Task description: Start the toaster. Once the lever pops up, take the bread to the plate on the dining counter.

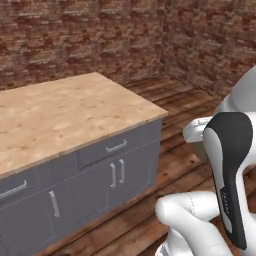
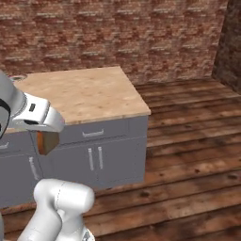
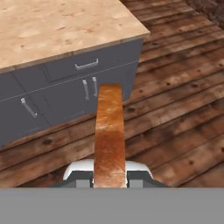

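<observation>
My gripper [image 3: 110, 180] is shut on the bread [image 3: 109, 131], a tan-brown slice with a darker crust. In the hand view the slice is edge-on and stands up from between the two fingertips. In the right base view the bread [image 2: 47, 142] hangs under my white hand [image 2: 37, 117], in front of the grey cabinet fronts and beside the counter's near edge. The slice is in the air, well above the wooden floor. The toaster is out of view; the plate and the dining counter are in view.
A tan-topped counter [image 1: 65, 115] over grey cabinets with drawers and metal handles stands ahead and to the left. Its corner [image 2: 141, 110] juts toward open wooden floor [image 2: 188, 155] on the right. Brick walls [image 2: 122, 37] close off the back.
</observation>
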Available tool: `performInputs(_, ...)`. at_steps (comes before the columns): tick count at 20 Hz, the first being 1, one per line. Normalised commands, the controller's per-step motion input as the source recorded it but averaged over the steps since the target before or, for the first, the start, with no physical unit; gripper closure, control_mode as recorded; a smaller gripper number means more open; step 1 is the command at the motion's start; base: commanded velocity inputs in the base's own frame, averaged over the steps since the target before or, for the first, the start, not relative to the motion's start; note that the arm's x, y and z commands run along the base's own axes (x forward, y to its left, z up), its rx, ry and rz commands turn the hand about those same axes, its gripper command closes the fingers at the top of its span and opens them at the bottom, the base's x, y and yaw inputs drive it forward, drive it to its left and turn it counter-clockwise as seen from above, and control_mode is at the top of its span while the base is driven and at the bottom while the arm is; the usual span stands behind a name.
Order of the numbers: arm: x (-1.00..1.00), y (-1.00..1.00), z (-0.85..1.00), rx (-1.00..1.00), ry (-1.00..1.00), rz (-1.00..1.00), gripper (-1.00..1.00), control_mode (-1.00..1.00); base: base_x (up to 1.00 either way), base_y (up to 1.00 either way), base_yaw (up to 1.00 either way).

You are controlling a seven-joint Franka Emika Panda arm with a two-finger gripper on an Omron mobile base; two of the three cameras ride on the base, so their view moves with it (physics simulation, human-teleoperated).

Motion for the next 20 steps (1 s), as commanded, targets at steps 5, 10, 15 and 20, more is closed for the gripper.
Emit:
performInputs(5,0.0,0.0,0.0,0.0,0.0,0.0,1.0,1.0,0.97,-1.0,0.15)
performInputs(10,0.0,0.0,0.0,0.0,0.0,0.0,1.0,1.0,0.92,-1.0,0.17)
performInputs(15,0.0,0.0,0.0,0.0,0.0,0.0,1.0,1.0,0.8,-1.0,0.25)
performInputs(20,0.0,0.0,0.0,0.0,0.0,0.0,1.0,1.0,0.73,-1.0,0.34)
